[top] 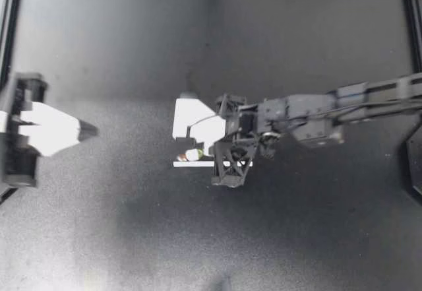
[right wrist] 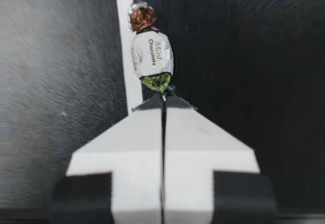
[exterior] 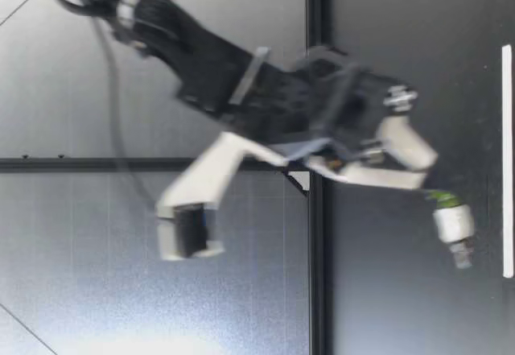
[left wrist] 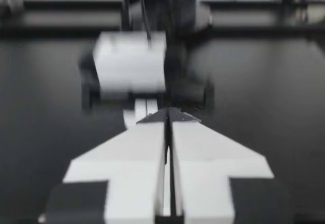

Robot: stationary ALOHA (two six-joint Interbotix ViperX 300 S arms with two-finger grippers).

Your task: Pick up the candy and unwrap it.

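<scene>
Item 1: your right gripper [top: 196, 142], fingers pinching the green twisted tail of the candy [top: 193, 154], so its body dangles at the gripper's 12 o'clock, apparently just clear of the table [top: 297, 238]. Item 2: white tape strip [top: 191, 163], beneath the candy. Item 3: your left gripper [top: 86, 130], at the candy's 9 o'clock, well apart, fingers pressed together and empty, probably placed to take the far twist.

White wrapped candy [right wrist: 152, 56], hanging by green twist

Robot lab, black matte table [top: 119, 40] (framed edges)
</scene>
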